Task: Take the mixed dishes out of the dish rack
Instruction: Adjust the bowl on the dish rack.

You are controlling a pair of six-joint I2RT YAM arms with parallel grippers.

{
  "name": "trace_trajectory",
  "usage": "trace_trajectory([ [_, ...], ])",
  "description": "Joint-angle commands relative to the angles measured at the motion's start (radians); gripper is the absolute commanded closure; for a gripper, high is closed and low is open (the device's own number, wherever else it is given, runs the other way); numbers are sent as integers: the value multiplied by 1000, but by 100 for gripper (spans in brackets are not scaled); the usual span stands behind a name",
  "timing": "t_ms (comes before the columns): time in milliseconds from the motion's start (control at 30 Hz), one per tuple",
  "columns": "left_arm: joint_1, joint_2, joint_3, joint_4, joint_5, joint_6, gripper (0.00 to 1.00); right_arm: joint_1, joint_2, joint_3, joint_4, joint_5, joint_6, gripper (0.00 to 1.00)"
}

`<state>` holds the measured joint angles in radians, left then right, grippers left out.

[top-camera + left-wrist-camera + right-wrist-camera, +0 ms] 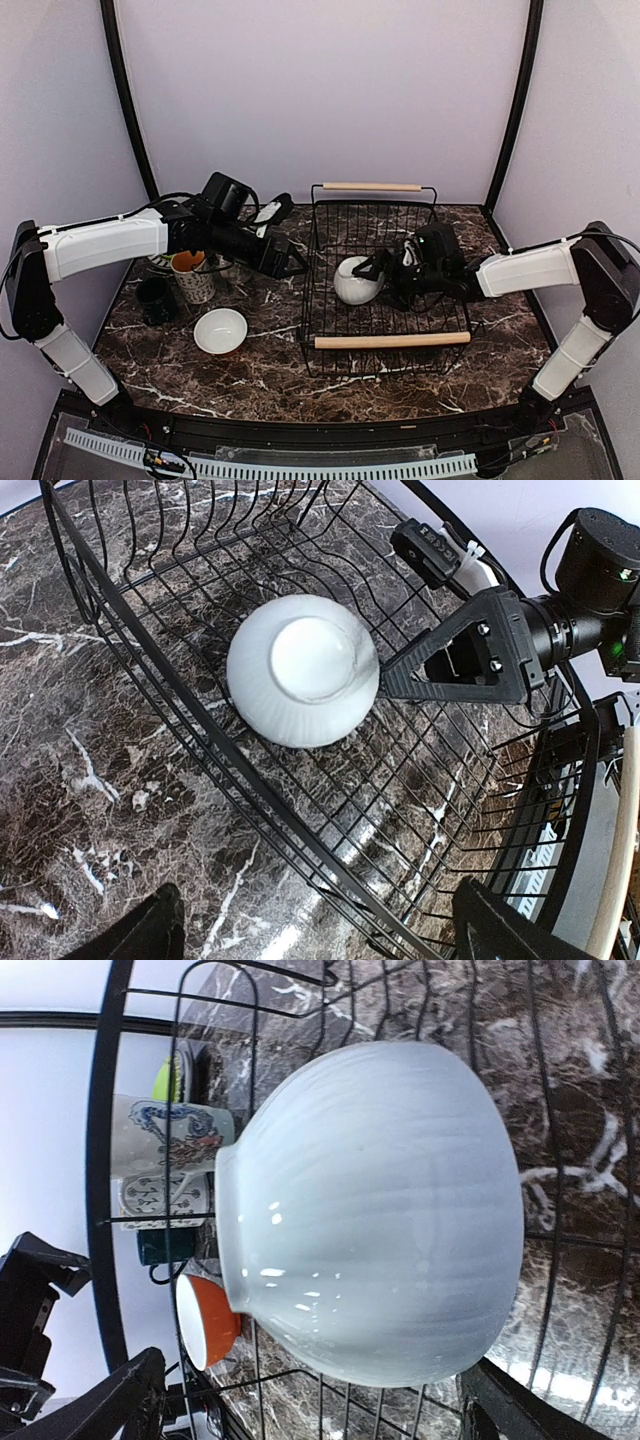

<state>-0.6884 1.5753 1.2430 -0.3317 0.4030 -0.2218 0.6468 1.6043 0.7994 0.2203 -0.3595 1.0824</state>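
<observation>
The dish rack (392, 341), a black wire basket with two wooden handles, stands right of centre. One white bowl (355, 281) lies upside down in it, also in the left wrist view (300, 670) and filling the right wrist view (380, 1200). My right gripper (378, 272) is open inside the rack, its fingers (460, 660) flanking the bowl from the right, one against its side. My left gripper (293, 262) is open and empty above the rack's left rim (250, 780). The orange bowl (220, 330), patterned mug with orange inside (190, 272) and dark green cup (155, 298) stand on the table to the left.
Plates (163, 262) lie partly hidden under my left arm at the far left; a lime-green edge (165, 1080) shows through the rack wires. A second patterned mug (160, 1198) stands by the first. The table is dark marble with grey walls around it.
</observation>
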Motion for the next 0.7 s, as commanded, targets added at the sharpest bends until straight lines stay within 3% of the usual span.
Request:
trace_trajectory([
  [0,-5,-27,15,-18,-7,-1,8,17,-16,-14,169,-44,0,1],
  [533,-5,-42,10,-15,-22,-1,8,15,111,39,350,-10,-94,1],
  [667,-6,-47,12,-15,-24,-1,8,14,152,74,372,-47,-119,15],
])
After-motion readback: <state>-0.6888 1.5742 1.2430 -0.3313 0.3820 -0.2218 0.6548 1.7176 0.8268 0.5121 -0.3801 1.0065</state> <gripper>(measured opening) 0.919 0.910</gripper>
